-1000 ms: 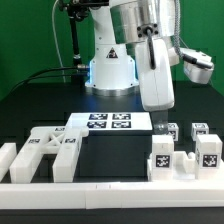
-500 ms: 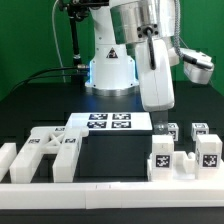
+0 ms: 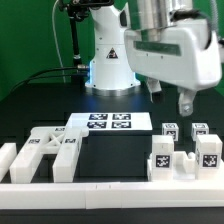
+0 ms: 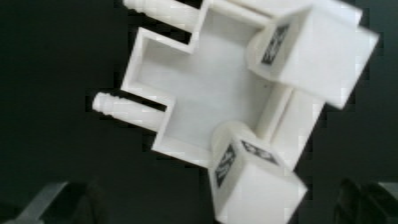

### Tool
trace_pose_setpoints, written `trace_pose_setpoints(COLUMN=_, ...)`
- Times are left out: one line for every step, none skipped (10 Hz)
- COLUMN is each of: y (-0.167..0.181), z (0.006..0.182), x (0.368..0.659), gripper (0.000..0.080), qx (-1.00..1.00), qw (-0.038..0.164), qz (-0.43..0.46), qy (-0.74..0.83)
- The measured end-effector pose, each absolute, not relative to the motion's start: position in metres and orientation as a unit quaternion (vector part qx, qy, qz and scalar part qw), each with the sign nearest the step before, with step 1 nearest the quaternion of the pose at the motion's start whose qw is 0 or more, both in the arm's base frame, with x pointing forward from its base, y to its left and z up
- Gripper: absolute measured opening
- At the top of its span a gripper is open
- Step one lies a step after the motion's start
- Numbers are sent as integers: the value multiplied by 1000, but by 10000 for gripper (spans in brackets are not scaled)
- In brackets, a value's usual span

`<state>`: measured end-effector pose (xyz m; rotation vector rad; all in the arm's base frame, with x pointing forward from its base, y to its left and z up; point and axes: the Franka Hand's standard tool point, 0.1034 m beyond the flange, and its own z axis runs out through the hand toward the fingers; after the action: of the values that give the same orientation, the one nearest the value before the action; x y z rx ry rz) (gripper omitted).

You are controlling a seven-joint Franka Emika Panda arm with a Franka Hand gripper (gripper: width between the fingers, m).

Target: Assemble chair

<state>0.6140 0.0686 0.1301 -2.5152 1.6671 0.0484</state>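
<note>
Above the exterior view's right side of the table, the gripper hangs in the air with its jaws spread wide and nothing between them. Its white body fills much of the upper right of that view; the grey fingers point down, clear of every part.

The chair parts lie loose near the front edge in two groups. At the exterior view's right stand chunky blocks and, just behind them, small cubes, each bearing a black-and-white tag. At the exterior view's left lies a piece of two long joined bars with tags on top, and beside it a plain block.

The marker board lies flat at mid-table, in front of the arm's base. A long white border rail runs along the front, just before both groups.

The wrist view shows a flat white slab with short round pegs on its edge and two tagged cubes on it, lying on the black table. The dark fingertips appear at two corners, well apart and touching nothing. This slab is the piece under the chunky blocks at the exterior view's right.
</note>
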Motion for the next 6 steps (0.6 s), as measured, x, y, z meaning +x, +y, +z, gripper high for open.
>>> trace_pose_setpoints(y=66, z=128, x=614, gripper=649, qx=-845, qw=62, qz=15, qy=531)
trace_pose_setpoints(y=66, z=127, x=614, gripper=649, qx=-868, qw=61, qz=12, qy=493)
trace_pose_setpoints(y=66, z=127, x=614, gripper=649, qx=-888, qw=62, qz=10, qy=455)
trace_pose_setpoints(y=65, z=127, x=614, gripper=649, qx=-906, qw=62, qz=7, qy=419)
trace_pose_setpoints(y=63, z=124, x=613, gripper=649, qx=-932, qw=63, qz=-9, qy=358)
trace_pose_setpoints(y=59, z=120, x=606, gripper=649, qx=-956, qw=60, qz=-19, qy=285)
